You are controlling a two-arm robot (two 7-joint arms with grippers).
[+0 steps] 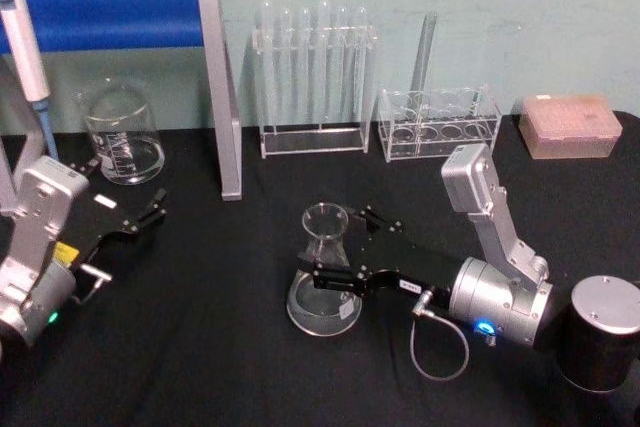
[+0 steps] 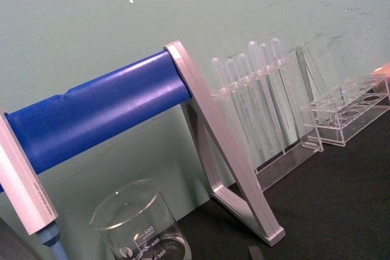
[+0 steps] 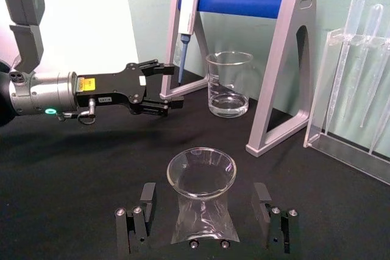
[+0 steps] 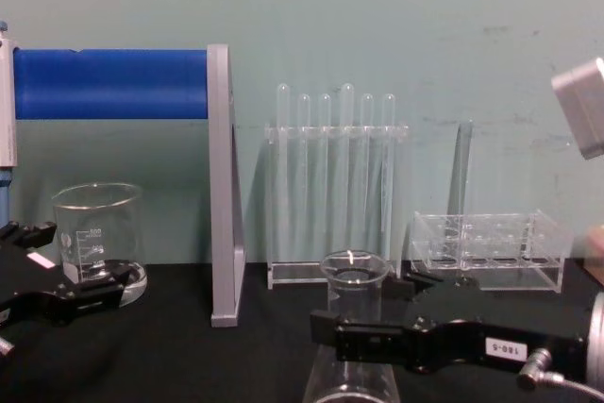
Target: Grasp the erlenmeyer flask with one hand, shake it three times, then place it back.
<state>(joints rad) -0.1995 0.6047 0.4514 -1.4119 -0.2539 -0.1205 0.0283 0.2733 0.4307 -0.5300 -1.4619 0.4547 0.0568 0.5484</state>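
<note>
The erlenmeyer flask [image 1: 323, 287] stands upright on the black table, near the middle; it is clear glass with a flared rim. My right gripper [image 1: 335, 247] reaches in from the right and is open, with one finger on each side of the flask's neck. In the right wrist view the flask [image 3: 201, 211] sits between the two fingers [image 3: 137, 223] with a gap on both sides. The chest view shows the flask's rim [image 4: 354, 271] just behind the right gripper [image 4: 368, 313]. My left gripper [image 1: 150, 209] rests open at the left, holding nothing.
A glass beaker [image 1: 122, 137] stands at the back left, close to the left gripper [image 3: 169, 85]. A blue and grey pipette stand [image 1: 215, 77] rises behind it. A test tube rack [image 1: 315, 77], a second clear rack [image 1: 440, 122] and a pink box [image 1: 570, 125] line the back.
</note>
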